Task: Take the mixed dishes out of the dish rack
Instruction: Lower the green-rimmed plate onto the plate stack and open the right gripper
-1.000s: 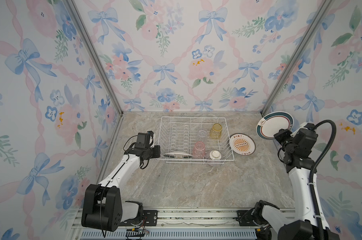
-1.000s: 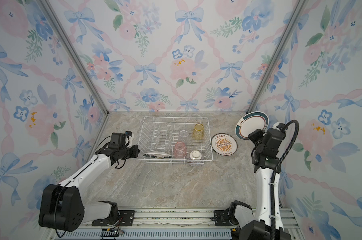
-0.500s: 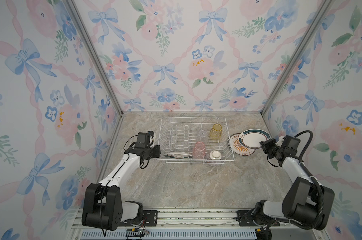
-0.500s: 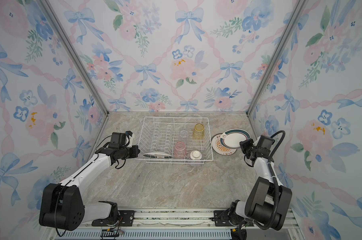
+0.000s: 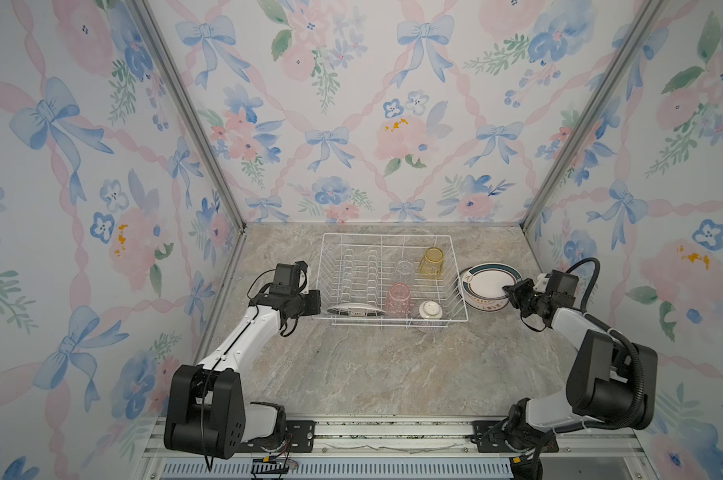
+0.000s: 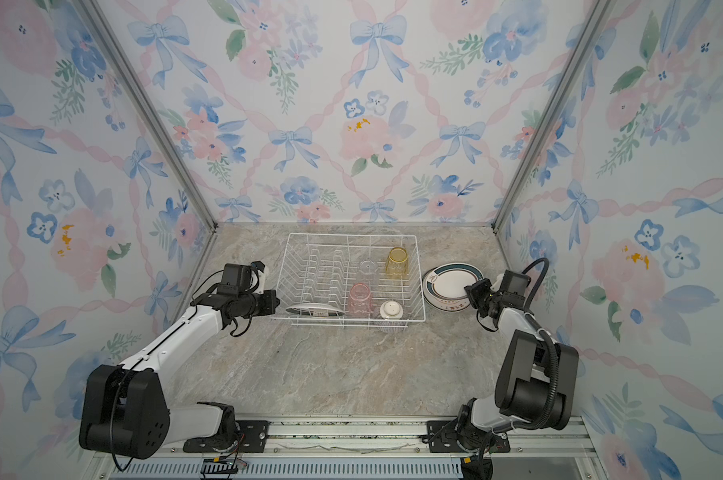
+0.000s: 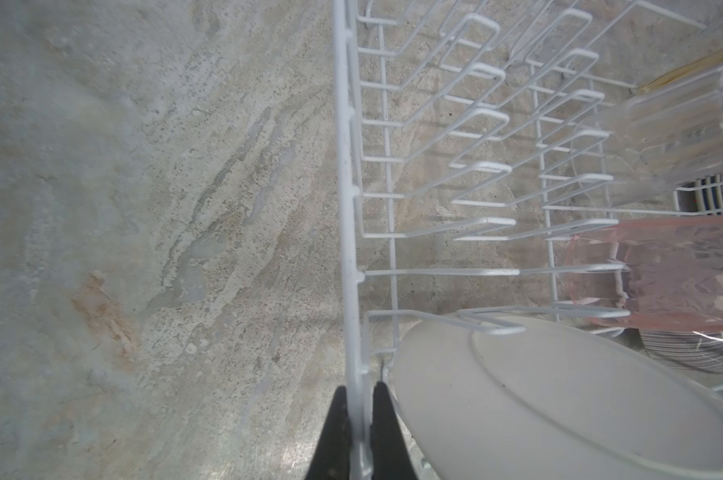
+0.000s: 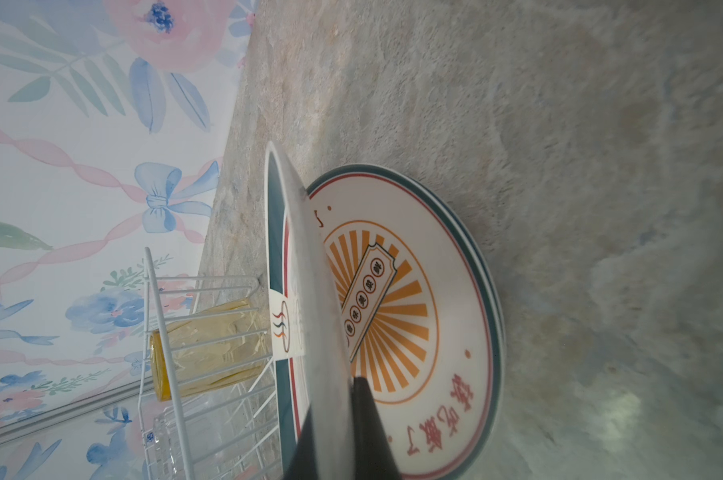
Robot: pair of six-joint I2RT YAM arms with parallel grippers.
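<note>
Pinching the rim of one plate point(image 5: 488, 280) in the right gripper point(image 5: 510, 291), holding it tilted over the stack of plates point(image 8: 443, 299) at 3 o'clock of the dish rack point(image 5: 387, 235). Clamping the rack's wall wire near 8 o'clock between the pressed-together fingers of the left gripper point(image 7: 360, 395). Leaving inside a last plate point(image 5: 355, 309), pink tumbler point(image 5: 398, 298), clear tumbler point(image 5: 404, 268), yellow tumbler point(image 5: 432, 262) and striped bowl point(image 5: 429, 311): likely about half remaining.

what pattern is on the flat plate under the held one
Plate: orange sunburst, ticket-shaped label, teal-and-red rim; best in the right wrist view.

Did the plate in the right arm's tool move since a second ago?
Yes. The plate came down and left, nearer the dish rack. It now tilts over the plate stack beside it, pinched by the right tool.
</note>
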